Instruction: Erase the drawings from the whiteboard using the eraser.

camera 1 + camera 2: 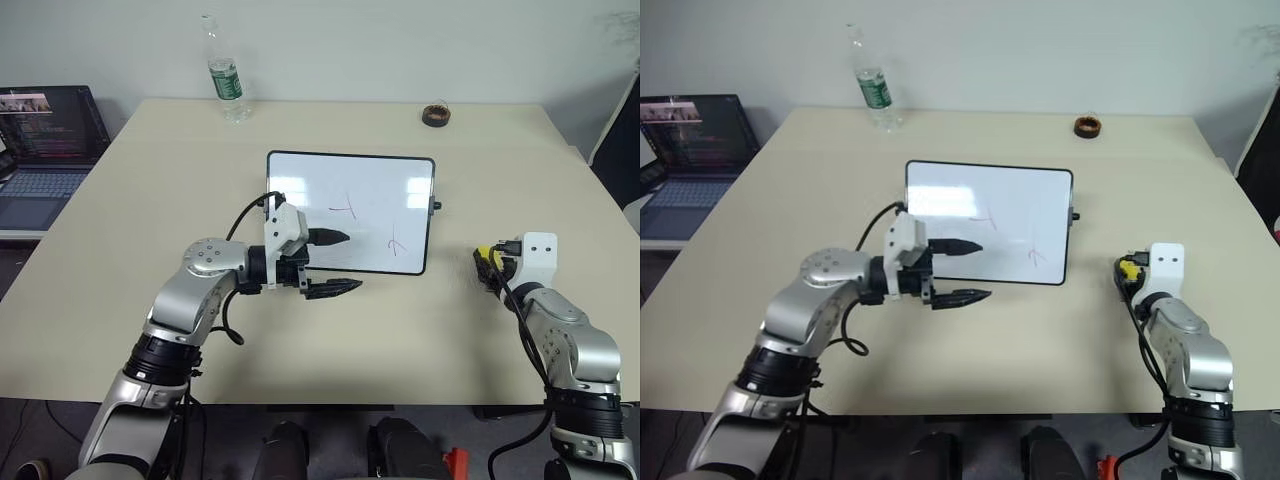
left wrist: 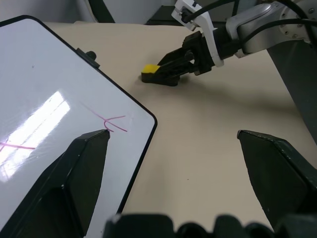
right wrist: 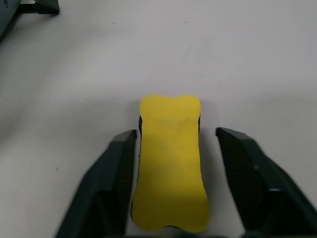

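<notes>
Right end effector straddles the small yellow rectangular eraser on the beige counter, fingers not yet clamped. Next: grasp, carry to the glossy black-framed whiteboard. Left end effector released.

laptop: cut by frame edge | eraser: mostly hidden beneath right gripper | third drawing: indiscernible

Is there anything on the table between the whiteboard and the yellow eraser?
No. Between the whiteboard and the eraser lies bare table, as the head views show.
</notes>
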You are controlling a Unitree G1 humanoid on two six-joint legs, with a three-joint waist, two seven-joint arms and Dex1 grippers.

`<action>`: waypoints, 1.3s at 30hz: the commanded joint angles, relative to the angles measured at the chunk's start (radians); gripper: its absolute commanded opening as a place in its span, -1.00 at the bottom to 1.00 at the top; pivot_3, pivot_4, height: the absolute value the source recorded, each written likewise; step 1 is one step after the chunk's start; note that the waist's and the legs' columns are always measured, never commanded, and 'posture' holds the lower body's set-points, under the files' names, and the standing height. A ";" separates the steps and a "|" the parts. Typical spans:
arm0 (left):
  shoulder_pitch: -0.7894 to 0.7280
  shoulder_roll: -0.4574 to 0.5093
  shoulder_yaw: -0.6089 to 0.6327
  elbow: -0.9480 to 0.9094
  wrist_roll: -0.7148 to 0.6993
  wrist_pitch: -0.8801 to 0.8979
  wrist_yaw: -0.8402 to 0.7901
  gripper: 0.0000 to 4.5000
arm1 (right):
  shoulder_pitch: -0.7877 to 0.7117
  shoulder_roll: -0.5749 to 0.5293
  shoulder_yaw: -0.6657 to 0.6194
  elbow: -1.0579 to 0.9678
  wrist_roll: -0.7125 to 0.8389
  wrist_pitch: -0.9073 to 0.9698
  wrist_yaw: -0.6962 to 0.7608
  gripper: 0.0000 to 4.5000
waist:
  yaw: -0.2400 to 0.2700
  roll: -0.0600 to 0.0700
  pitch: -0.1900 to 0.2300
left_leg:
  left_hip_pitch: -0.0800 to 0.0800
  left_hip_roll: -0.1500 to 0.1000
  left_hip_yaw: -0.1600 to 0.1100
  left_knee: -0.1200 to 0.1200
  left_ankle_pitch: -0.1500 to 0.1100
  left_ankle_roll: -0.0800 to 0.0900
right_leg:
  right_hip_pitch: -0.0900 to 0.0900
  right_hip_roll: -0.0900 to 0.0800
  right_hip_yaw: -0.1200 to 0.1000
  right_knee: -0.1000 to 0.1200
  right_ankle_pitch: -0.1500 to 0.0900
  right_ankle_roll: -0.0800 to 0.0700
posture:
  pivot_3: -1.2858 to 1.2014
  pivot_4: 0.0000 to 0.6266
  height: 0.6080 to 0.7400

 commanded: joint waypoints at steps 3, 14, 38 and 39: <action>0.047 0.024 0.048 -0.019 0.013 -0.016 0.032 1.00 | -0.010 0.002 -0.009 -0.020 -0.007 -0.019 0.009 -0.56 | -0.001 0.000 0.000 | 0.000 0.000 0.000 0.000 0.000 0.000 | 0.000 0.000 0.000 0.000 0.000 0.000 | 0.03 -0.52 1.00; 0.261 0.091 0.149 -0.168 0.010 0.078 0.181 1.00 | 0.078 -0.090 0.044 -0.363 0.054 0.052 0.148 -0.56 | 0.001 0.001 0.000 | -0.001 0.002 -0.001 0.000 0.000 0.000 | -0.001 -0.002 -0.001 0.000 0.000 0.000 | 0.03 -0.52 1.00; 0.197 0.038 0.062 -0.155 0.039 0.060 0.202 1.00 | -0.222 -0.220 0.532 -0.009 -0.397 -0.311 0.390 -0.56 | 0.013 0.000 0.001 | -0.001 0.001 -0.001 0.000 0.000 0.000 | -0.001 -0.002 -0.002 0.000 0.000 0.000 | 0.03 -0.52 1.00; 0.199 0.039 0.062 -0.157 0.038 0.061 0.203 1.00 | -0.213 -0.231 0.538 -0.016 -0.402 -0.309 0.410 -0.56 | 0.013 0.000 0.001 | -0.001 0.001 -0.001 0.001 0.000 0.000 | -0.001 -0.002 -0.002 0.000 0.000 0.000 | 0.03 -0.52 1.00</action>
